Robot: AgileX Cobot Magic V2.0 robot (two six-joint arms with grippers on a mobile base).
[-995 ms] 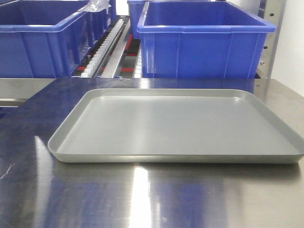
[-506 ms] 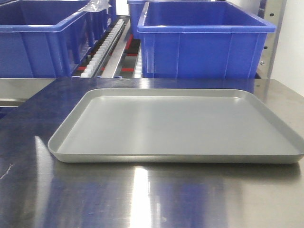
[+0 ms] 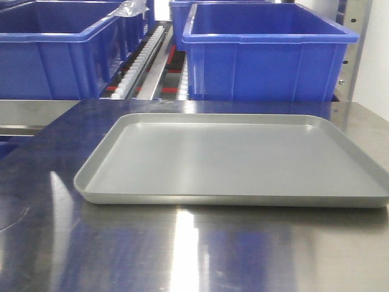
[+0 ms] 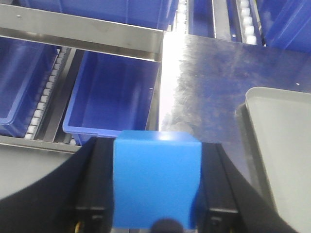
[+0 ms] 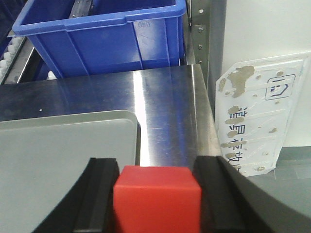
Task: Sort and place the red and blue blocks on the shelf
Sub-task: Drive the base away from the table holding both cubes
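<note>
Where the left gripper [image 4: 156,155] closes, its two black fingers [image 4: 95,189] press on opposite side faces of the blue block [image 4: 156,184], pinching it at six o'clock in the left wrist view. The block is a matte, bright blue cube with crisp edges, and its top face catches a little light. At eleven o'clock from it, lower down, an open blue bin [image 4: 116,97] sits in a tier of the shelf [image 4: 82,31]. What shows of its inside is plain blue floor and walls. A second bin [image 4: 22,82] lies at nine to ten o'clock, beyond a roller track [image 4: 46,97]. The shelf's brushed steel rail crosses at eleven to twelve o'clock. At three o'clock a corner of the grey tray [image 4: 282,145] rests on the steel table [image 4: 209,68].

The right gripper [image 5: 155,179] likewise has its black fingers pressed on the left and right faces of the red block [image 5: 156,201], gripping it at six o'clock in the right wrist view. This block is a matte red cube with slightly softened edges. At nine to ten o'clock from it lies another tray corner, its floor plain grey. At eleven to twelve o'clock a large bin [image 5: 107,34] stands just past the table's far edge, with most of its inside hidden. At two o'clock a white placard [image 5: 257,121] with printed characters leans beside the table.

In the front view the tray fills the centre, showing only its grey floor.
</note>
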